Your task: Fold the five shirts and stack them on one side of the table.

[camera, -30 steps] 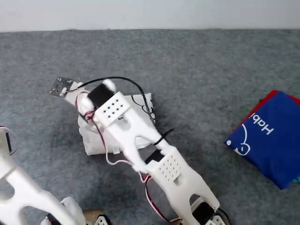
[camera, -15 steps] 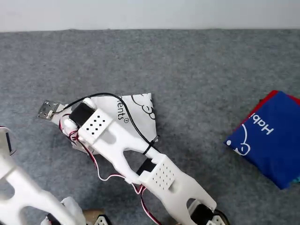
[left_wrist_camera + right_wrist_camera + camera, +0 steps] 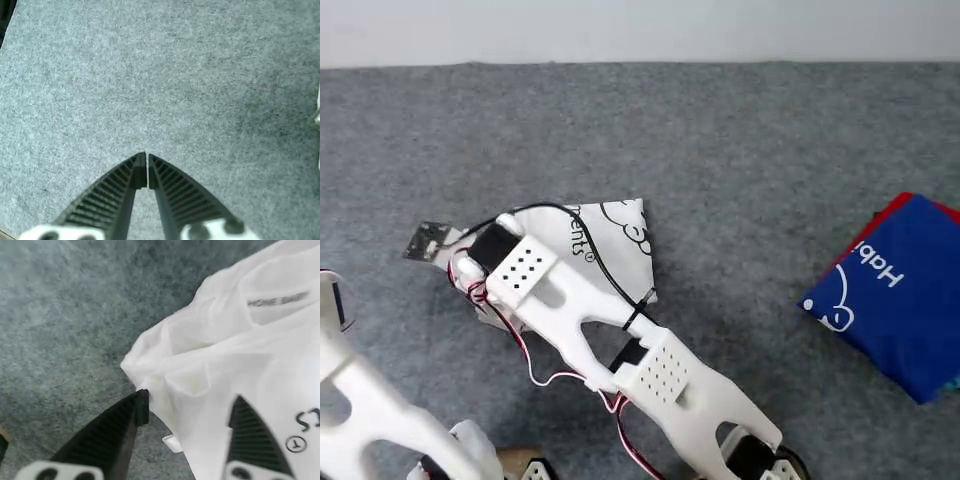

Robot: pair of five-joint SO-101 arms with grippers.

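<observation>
The white shirt point(image 3: 610, 235) lies rumpled and partly folded on the grey felt-covered table point(image 3: 740, 130), left of the middle in the high view, with its printed side up. The right arm point(image 3: 580, 310) stretches over it from the near edge. The right gripper point(image 3: 192, 415) stands wide open at the shirt's bunched corner: one finger point(image 3: 115, 435) sits by the cloth's edge above the felt, the other over the white fabric, and nothing is clamped. Well apart, at the table's right edge, a folded blue shirt point(image 3: 895, 300) tops a small stack, with a red edge point(image 3: 900, 198) peeking out beneath it. The left gripper point(image 3: 147, 167) hangs above bare felt, its ribbed fingers closed tip to tip on nothing. The left arm point(image 3: 365, 405) sits at the near left corner.
</observation>
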